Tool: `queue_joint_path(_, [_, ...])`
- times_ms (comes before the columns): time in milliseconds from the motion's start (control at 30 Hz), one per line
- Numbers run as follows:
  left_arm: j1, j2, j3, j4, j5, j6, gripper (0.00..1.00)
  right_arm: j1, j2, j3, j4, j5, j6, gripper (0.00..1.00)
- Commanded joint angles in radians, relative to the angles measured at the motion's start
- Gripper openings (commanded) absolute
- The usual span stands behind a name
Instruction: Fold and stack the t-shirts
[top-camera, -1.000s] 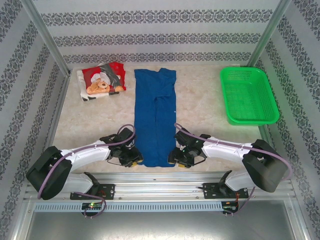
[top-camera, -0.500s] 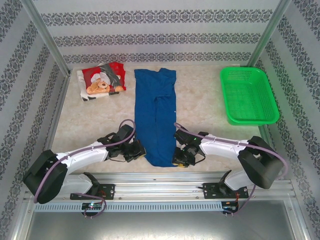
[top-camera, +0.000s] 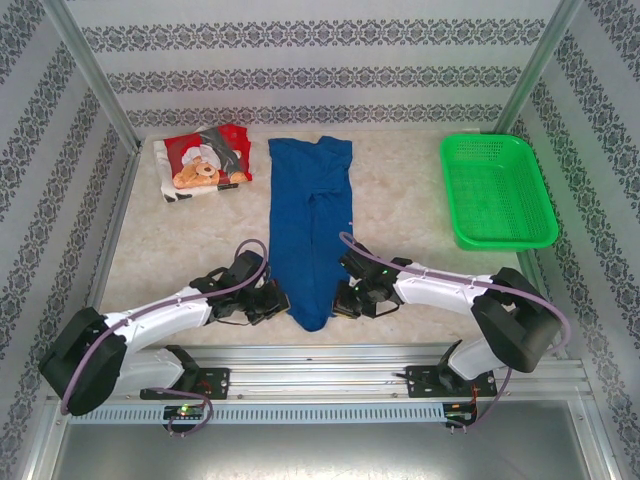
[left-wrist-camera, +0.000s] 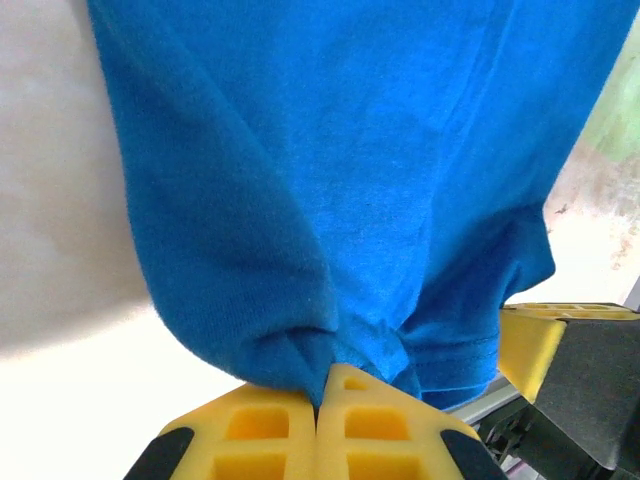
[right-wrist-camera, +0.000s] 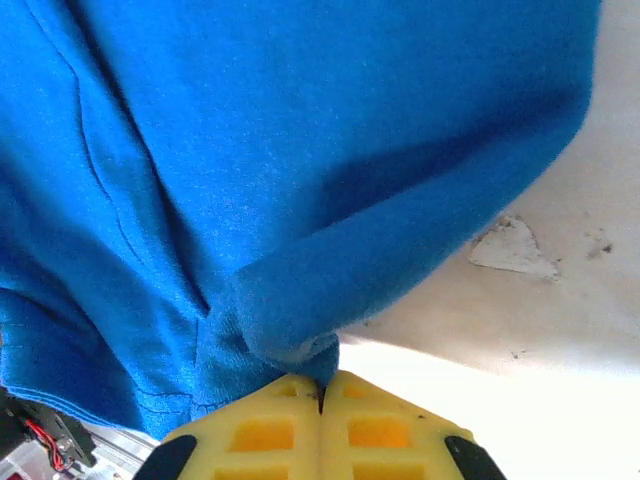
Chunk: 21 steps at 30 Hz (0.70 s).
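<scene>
**Two hands pinch the blue shirt**

The blue t-shirt (top-camera: 310, 220) lies as a long strip in the middle of the tabletop (top-camera: 410, 230). Its bottom end, low in the frame, is bunched up. The left hand (top-camera: 277, 301) is clamped tight on its lower left corner. The right hand (top-camera: 345, 300) is clamped tight on its lower right corner. The red t-shirt (top-camera: 205, 160) sits folded at the upper left, and a green basket (top-camera: 497, 190) at the upper right.
</scene>
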Motion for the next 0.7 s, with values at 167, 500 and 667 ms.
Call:
queue_joint_path(167, [0.048, -0.105, 0.105, -0.144, -0.048, 0.058, 0.0, -0.06, -0.129, 0.055, -0.165, 0.041, -0.039, 0.0])
queue_joint_path(500, [0.243, -0.062, 0.264, -0.177, 0.028, 0.145, 0.0, -0.245, -0.147, 0.23, -0.28, 0.015, -0.157, 0.0])
queue_joint_path(667, [0.321, 0.042, 0.357, -0.155, 0.071, 0.197, 0.0, -0.307, -0.031, 0.39, -0.307, -0.002, -0.233, 0.0])
